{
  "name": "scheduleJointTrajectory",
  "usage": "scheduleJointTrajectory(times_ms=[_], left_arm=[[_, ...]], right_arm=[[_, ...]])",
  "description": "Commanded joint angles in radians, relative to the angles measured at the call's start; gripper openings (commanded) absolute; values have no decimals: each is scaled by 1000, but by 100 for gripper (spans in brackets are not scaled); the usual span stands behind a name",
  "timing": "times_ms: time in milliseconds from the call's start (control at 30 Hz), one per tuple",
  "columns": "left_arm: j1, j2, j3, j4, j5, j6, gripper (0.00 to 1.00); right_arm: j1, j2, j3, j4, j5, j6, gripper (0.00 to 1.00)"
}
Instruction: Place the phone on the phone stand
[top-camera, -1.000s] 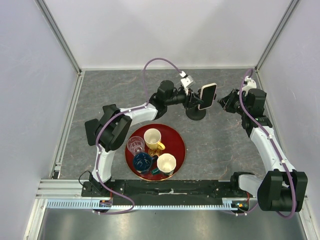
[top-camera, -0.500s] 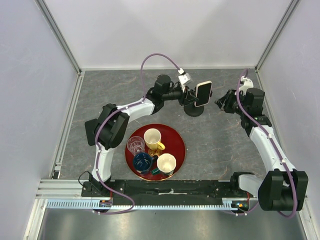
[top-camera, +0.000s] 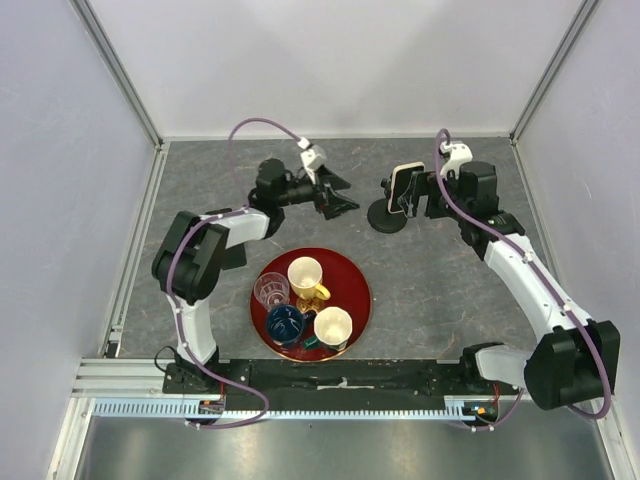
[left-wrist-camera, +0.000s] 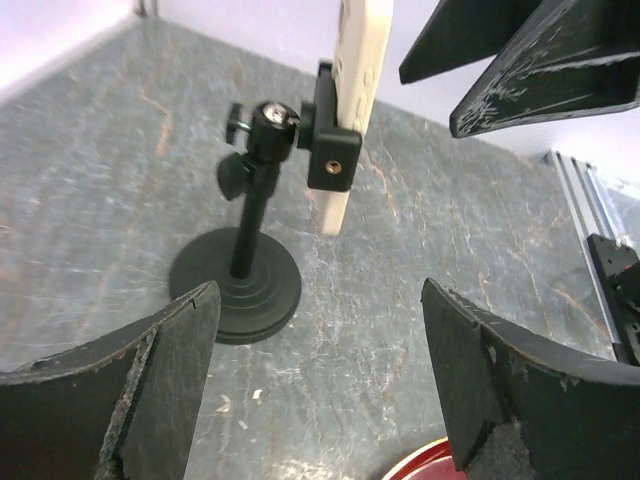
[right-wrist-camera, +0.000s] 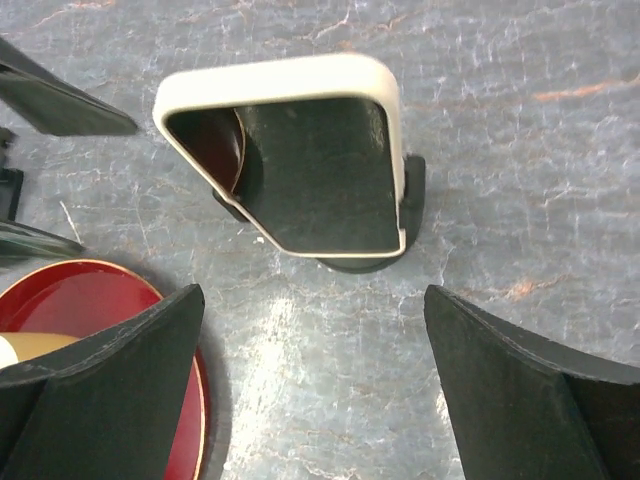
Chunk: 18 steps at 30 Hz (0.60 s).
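The slim smartphone (right-wrist-camera: 300, 165), with a glossy black screen and a pale pinkish-white rim, stood clamped in the head of the small black disc-based stand (left-wrist-camera: 238, 285) (edge-on to the left wrist camera). The left gripper (left-wrist-camera: 318, 300) gaped wide nearby, holding nothing. The right gripper (right-wrist-camera: 310, 305) faced the screen, equally spread and empty.

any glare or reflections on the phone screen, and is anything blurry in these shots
Right wrist: the phone has a glossy screen that mirrors a dark red curve and black shapes, with no blown-out glare; a pale sheen lies on the table below it. Left wrist: the phone stand is sharp, the phone edge-on and cut off at the top. Top external: even light, soft shadows, the moving left gripper and its wrist blurred.
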Motion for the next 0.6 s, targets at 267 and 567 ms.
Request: scheduleJointTrajectory(times_ms=[267,567], left_arm=[[80,-98,-85,278,58,-149,86],[80,-89,-74,278,66,-152,86]], right_arm=[[87,170,252,-25,251,-99,98],[134,207,275,-2,235,-128,98]])
